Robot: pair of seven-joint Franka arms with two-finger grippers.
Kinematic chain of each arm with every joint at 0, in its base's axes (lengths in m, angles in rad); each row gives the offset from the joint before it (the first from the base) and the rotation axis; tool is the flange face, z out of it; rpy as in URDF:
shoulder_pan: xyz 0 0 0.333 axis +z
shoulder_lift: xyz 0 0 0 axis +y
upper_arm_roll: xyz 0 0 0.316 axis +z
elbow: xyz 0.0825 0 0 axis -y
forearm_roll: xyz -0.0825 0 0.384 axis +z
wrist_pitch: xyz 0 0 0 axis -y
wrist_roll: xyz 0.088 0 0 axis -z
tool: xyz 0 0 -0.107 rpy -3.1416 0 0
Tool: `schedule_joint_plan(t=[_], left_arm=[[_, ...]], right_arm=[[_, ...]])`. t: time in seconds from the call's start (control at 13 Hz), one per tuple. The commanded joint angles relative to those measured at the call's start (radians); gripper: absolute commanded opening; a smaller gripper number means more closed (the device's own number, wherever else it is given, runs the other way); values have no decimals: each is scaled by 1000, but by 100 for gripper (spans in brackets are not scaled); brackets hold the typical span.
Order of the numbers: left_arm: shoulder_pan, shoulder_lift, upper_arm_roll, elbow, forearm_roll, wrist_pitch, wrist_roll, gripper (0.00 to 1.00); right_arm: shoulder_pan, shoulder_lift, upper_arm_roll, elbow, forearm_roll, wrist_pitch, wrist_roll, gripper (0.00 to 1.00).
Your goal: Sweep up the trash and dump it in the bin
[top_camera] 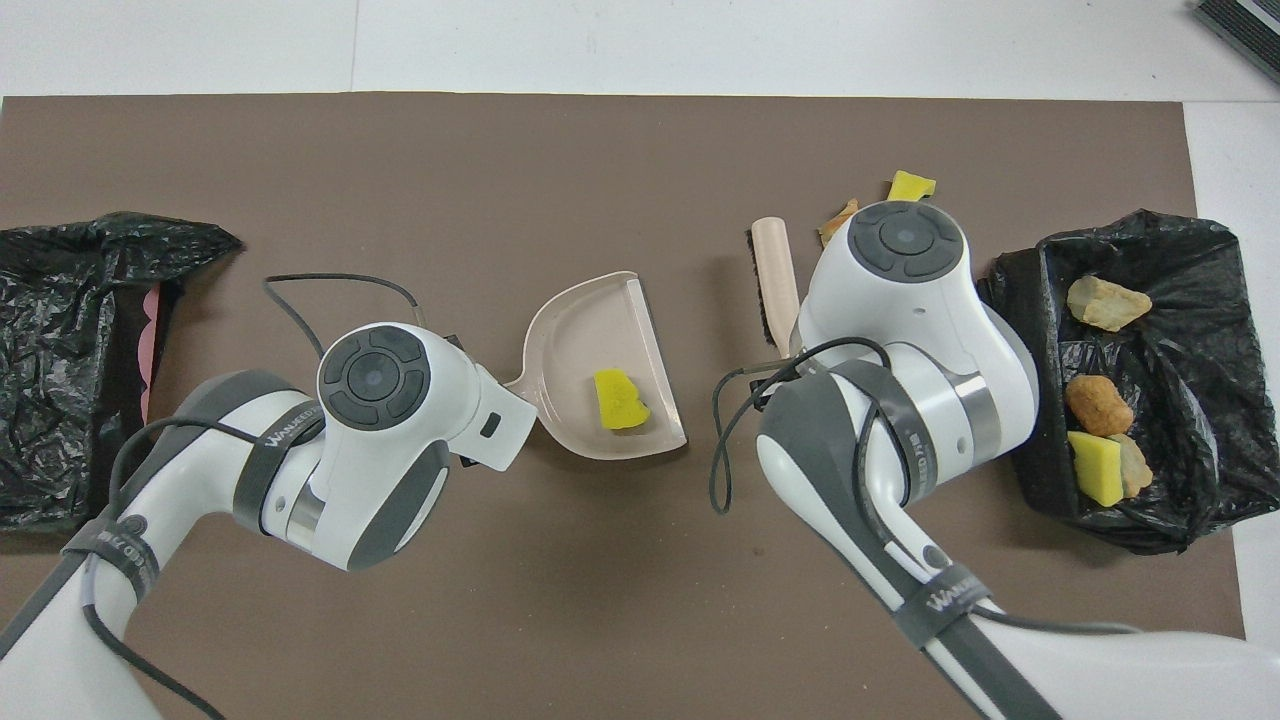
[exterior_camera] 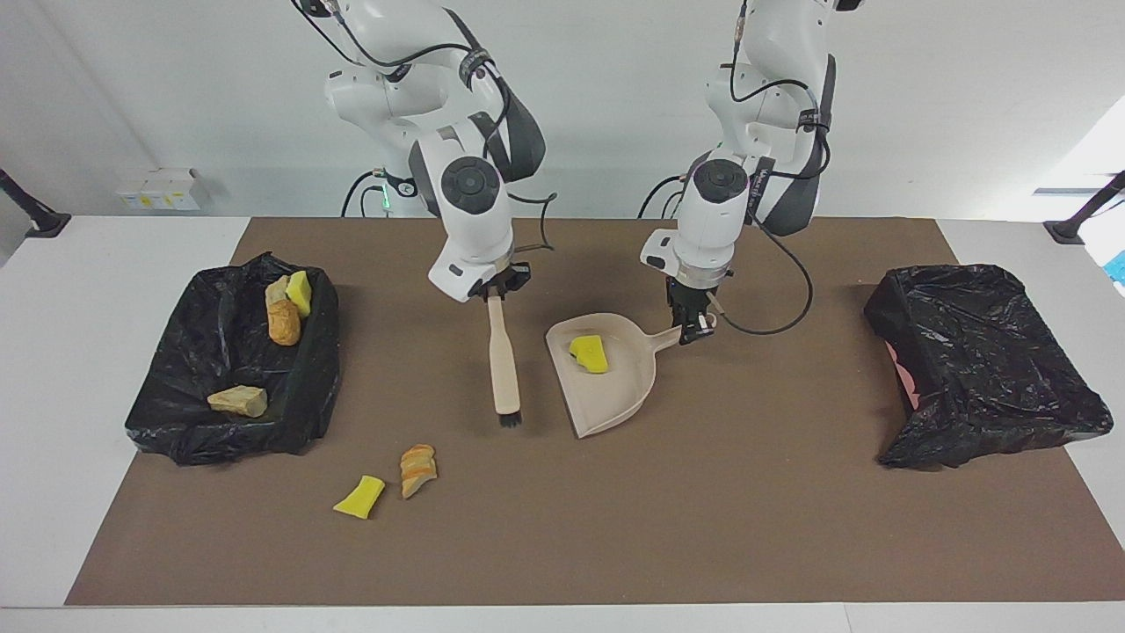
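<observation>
Right gripper [exterior_camera: 498, 287], upper centre of the facing view: clamped on brush [exterior_camera: 503, 365] handle, bristles down.
Left gripper [exterior_camera: 694, 327], centre: closed on beige dustpan [exterior_camera: 615, 387] handle.
Trash: one yellow chunk [exterior_camera: 589, 353] in the dustpan; yellow piece [exterior_camera: 359, 497] and bread lump [exterior_camera: 417, 469] on the mat, lower left; more in the black-lined bin [exterior_camera: 176, 422], left edge.

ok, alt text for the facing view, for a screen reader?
Two robot arms work over a brown mat: the left claw grips the handle of a beige dustpan holding one yellow chunk, the right claw holds a brush beside it. Two trash pieces lie loose near a black-lined bin holding more.
</observation>
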Motion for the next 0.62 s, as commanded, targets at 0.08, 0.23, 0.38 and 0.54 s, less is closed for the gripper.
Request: schedule_joint_plan(t=[0.08,0.23,0.38,0.54], left_arm=[[-6,-10,9,-22,5,40,-41,0],[-6,-10,9,-22,5,40,-41,0],[-6,-10,9,-22,5,40,-44,0],[-6,-10,9,-22,5,40,-63,0]], right_arm=[[-74,98,10,97,-194,-32,23,0],[-98,146,6,146,-268,-35,20,0],[-149,178,12,197,-378,-61,-16,0],[-160,206,4,229,-444,-53,-74,0]])
